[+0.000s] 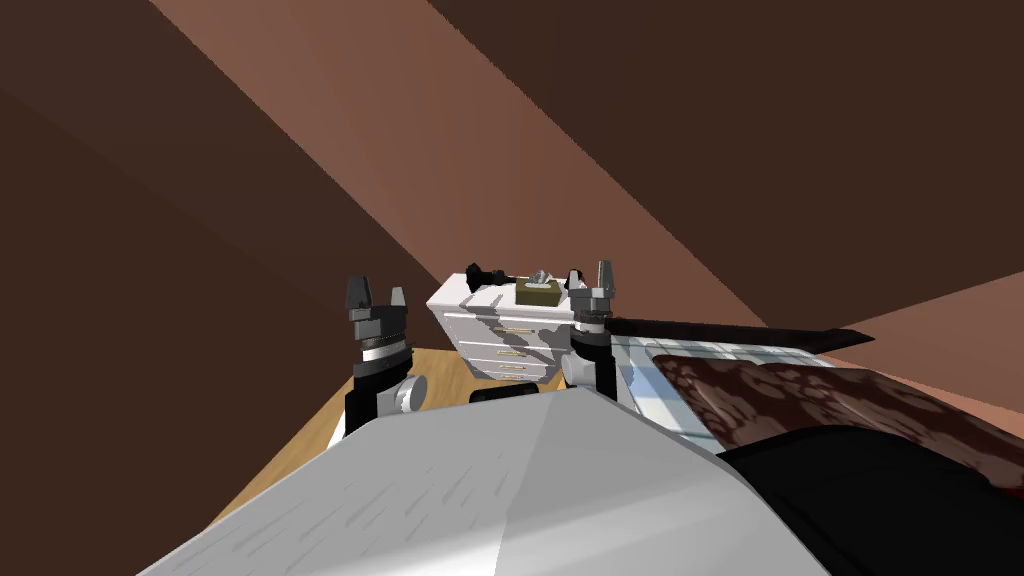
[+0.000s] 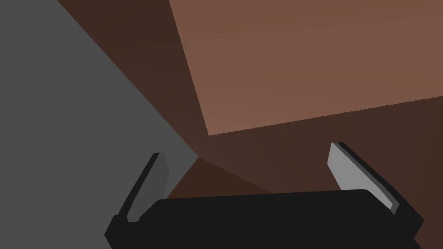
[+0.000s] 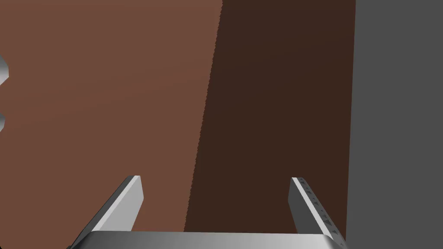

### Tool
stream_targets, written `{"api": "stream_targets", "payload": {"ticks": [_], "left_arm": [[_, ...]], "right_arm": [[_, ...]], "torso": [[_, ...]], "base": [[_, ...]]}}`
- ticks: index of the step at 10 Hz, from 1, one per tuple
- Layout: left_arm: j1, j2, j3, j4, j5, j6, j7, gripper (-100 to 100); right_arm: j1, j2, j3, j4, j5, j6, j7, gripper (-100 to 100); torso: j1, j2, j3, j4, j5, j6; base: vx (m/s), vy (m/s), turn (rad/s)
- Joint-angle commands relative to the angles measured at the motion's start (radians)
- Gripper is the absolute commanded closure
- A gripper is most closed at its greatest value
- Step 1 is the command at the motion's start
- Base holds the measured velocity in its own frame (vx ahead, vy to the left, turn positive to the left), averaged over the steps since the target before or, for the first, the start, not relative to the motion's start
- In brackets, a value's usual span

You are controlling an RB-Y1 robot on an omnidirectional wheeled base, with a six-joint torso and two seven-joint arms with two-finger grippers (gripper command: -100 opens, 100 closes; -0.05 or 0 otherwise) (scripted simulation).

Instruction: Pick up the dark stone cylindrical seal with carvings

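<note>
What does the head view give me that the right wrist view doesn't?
Head view: a white dresser with small items on top, a bed next to it, and the left hand, open. Right wrist view: the right hand close up, open and empty. Both: brown walls and the right hand.

No txt, labels, brands or nos. legible anywhere. Olive box [image 1: 537, 292] on white dresser [image 1: 497, 335] has a pale mark on top, too small to read.
</note>
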Motion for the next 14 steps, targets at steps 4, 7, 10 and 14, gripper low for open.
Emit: {"api": "stream_targets", "payload": {"ticks": [4, 7, 10, 14], "left_arm": [[0.000, 0.000, 0.000, 0.000, 0.000, 0.000, 0.000, 0], [0.000, 0.000, 0.000, 0.000, 0.000, 0.000, 0.000, 0], [0.000, 0.000, 0.000, 0.000, 0.000, 0.000, 0.000, 0], [0.000, 0.000, 0.000, 0.000, 0.000, 0.000, 0.000, 0]], "right_arm": [[0.038, -0.113, -0.047, 0.001, 0.005, -0.001, 0.016, -100], [0.079, -0.179, -0.110, 0.010, 0.015, 0.012, 0.039, -100], [0.124, -0.235, -0.189, 0.030, 0.033, 0.044, 0.069, -100], [0.168, -0.292, -0.276, 0.059, 0.059, 0.099, 0.106, -100]], "torso": [[-0.002, 0.002, 0.001, 0.000, -0.001, 0.000], [-0.001, 0.005, 0.003, 0.001, 0.000, 0.000], [0.000, 0.005, 0.003, 0.001, 0.000, 0.000], [0.002, 0.004, 0.002, 0.001, 0.000, 0.000]], "base": [[-0.029, -0.025, 0.036], [-0.068, -0.013, 0.074], [-0.071, 0.012, 0.112], [-0.056, 0.036, 0.095]]}}
